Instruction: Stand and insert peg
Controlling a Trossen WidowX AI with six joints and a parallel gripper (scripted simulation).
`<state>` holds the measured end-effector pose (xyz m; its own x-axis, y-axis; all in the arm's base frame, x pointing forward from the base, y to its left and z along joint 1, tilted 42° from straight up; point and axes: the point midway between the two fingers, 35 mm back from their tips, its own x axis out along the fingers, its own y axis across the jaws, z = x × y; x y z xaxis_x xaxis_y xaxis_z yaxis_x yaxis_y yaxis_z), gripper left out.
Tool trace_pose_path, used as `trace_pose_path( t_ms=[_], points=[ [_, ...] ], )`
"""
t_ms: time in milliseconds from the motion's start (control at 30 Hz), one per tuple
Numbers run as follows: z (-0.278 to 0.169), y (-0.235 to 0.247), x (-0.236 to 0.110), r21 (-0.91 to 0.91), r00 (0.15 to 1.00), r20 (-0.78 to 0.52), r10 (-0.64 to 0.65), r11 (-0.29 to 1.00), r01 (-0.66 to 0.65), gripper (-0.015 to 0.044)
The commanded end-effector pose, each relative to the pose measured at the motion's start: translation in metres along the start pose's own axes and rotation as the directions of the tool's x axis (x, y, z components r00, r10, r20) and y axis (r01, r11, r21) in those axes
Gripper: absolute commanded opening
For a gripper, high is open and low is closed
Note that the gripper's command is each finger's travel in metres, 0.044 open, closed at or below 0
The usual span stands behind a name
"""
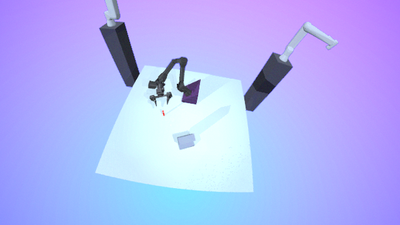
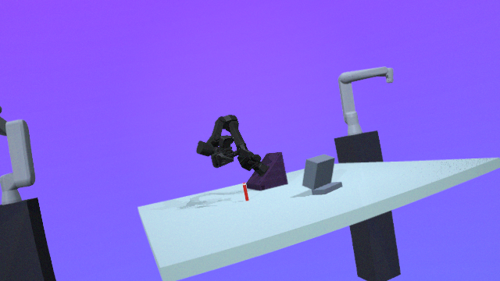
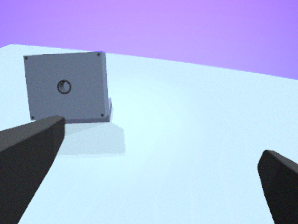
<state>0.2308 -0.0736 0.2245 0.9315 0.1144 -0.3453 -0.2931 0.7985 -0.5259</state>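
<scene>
Red peg [image 2: 245, 192] upright on the surface [image 2: 273, 218], long axis vertical, below and nearer than the hand [image 2: 219, 155]; wide open, empty.

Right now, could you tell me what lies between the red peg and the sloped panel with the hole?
Only bare table shows between the peg and the panel in the top view.

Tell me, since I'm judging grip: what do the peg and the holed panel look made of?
Peg: smooth, matte red body with a white band, likely plastic or painted; no grain visible. Panel: flat grey, matte, uniform face with crisp edges, perhaps plastic or painted metal; the look leaves it open.
</scene>
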Motion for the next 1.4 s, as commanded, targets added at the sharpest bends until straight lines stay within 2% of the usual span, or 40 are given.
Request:
trace_pose_path(
  t_ms=[0, 200, 400, 800, 1067, 1367],
  points=[
    [-0.009, -0.001, 0.008, 0.083, 0.995, -0.09, 0.031, 0.996, -0.024, 0.044],
    [-0.023, 0.002, 0.018, 0.188, 0.964, -0.25, 0.088, 0.981, -0.041, 0.044],
    [-0.037, 0.006, 0.026, 0.26, 0.897, -0.417, 0.147, 0.965, -0.038, 0.044],
    [-0.058, 0.013, 0.028, 0.273, 0.666, -0.719, 0.198, 0.962, 0.009, 0.044],
    [-0.061, 0.01, 0.025, 0.177, 0.473, -0.87, 0.14, 0.984, 0.033, 0.044],
    [-0.052, 0.0, 0.024, -0.023, 0.27, -0.962, -0.028, 1.0, 0.021, 0.044]
  ],
)
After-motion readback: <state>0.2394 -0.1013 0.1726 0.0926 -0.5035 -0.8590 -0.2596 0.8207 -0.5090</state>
